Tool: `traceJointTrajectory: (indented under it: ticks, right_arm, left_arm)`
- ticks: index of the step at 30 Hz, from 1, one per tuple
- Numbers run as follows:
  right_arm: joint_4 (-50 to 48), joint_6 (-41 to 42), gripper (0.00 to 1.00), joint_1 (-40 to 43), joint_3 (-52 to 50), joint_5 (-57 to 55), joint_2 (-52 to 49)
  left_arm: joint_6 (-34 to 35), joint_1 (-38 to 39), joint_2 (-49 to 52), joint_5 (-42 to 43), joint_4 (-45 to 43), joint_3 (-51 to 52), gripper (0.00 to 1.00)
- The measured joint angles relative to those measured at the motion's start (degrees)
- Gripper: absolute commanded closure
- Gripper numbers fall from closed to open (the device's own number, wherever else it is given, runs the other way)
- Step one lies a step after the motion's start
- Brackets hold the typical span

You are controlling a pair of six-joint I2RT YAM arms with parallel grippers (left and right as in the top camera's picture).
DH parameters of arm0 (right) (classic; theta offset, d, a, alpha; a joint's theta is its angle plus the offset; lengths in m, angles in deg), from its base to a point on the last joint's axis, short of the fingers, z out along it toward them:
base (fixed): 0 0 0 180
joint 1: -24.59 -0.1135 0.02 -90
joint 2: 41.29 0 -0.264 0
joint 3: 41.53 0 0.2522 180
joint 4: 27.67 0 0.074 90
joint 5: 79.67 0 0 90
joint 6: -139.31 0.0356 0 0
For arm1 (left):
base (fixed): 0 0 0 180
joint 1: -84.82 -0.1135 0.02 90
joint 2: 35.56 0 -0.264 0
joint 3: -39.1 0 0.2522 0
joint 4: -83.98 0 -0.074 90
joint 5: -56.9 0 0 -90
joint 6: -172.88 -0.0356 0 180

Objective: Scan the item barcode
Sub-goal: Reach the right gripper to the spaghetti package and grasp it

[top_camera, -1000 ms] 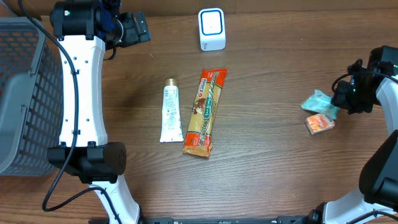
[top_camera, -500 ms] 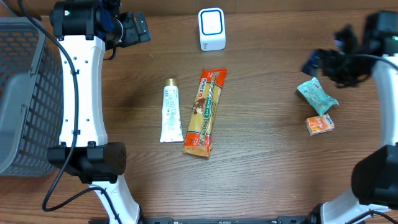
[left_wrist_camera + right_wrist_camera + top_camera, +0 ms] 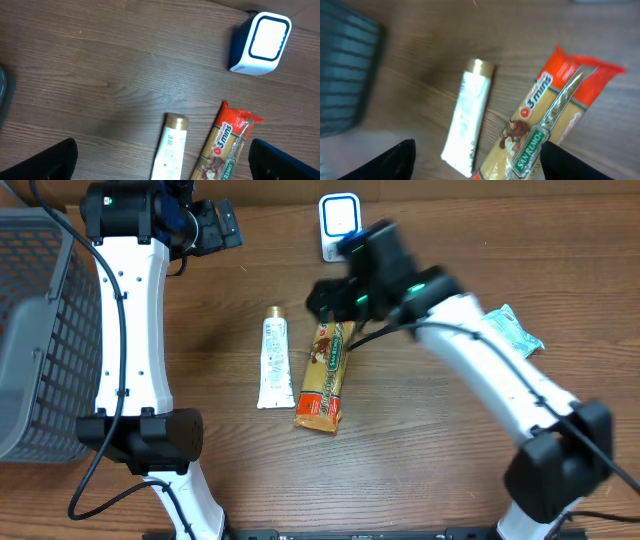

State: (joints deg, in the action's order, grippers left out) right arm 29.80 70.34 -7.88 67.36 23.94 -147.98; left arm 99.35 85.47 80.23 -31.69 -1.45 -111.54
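Observation:
A long orange and yellow pasta packet (image 3: 323,380) lies in the middle of the table, with a white tube (image 3: 273,363) beside it on the left. The white scanner (image 3: 340,225) stands at the back. My right gripper (image 3: 328,300) hangs open above the packet's top end. In the right wrist view the packet (image 3: 555,115) and the tube (image 3: 467,120) lie between and below the open gripper (image 3: 480,165), which holds nothing. My left gripper (image 3: 222,225) is open and empty at the back left. Its view shows the scanner (image 3: 260,42), tube (image 3: 172,145) and packet (image 3: 225,145).
A grey mesh basket (image 3: 30,330) stands at the left edge. A teal packet (image 3: 515,330) lies on the right side of the table, partly under the right arm. The left arm's white links stretch along the left side.
The right arm has swung from the far right to the middle, above the pasta packet. It let go of the teal packet, which lies on the table. The left arm has not moved.

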Motion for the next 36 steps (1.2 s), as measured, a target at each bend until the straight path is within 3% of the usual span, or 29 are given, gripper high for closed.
traceJointTrajectory:
  ticks: [6, 14, 22, 26, 36]
  right_arm:
    - [-0.59, 5.35, 0.29, -6.84, -0.02, -12.59, -7.56]
    - [1.31, 7.32, 0.34, -8.68, 0.0, -17.59, -15.63]
    - [1.57, 6.75, 0.36, -12.07, 0.46, -23.5, -16.59]
    - [1.73, 5.38, 0.43, -14.53, 1.6, -26.8, -16.59]
    - [6.32, 8.87, 0.37, -14.8, 3.8, -32.09, -22.01]
  left_arm:
    - [0.0, 0.0, 0.02, 0.02, 0.0, 0.0, 0.0]
    - [0.0, 0.0, 0.02, 0.0, 0.0, 0.0, 0.0]
    - [0.0, 0.0, 0.0, 0.0, 0.0, 0.0, 0.0]
    - [0.0, 0.02, 0.0, 0.0, 0.0, 0.0, 0.0]
    - [0.0, 0.0, 0.02, 0.0, 0.0, 0.0, 0.0]
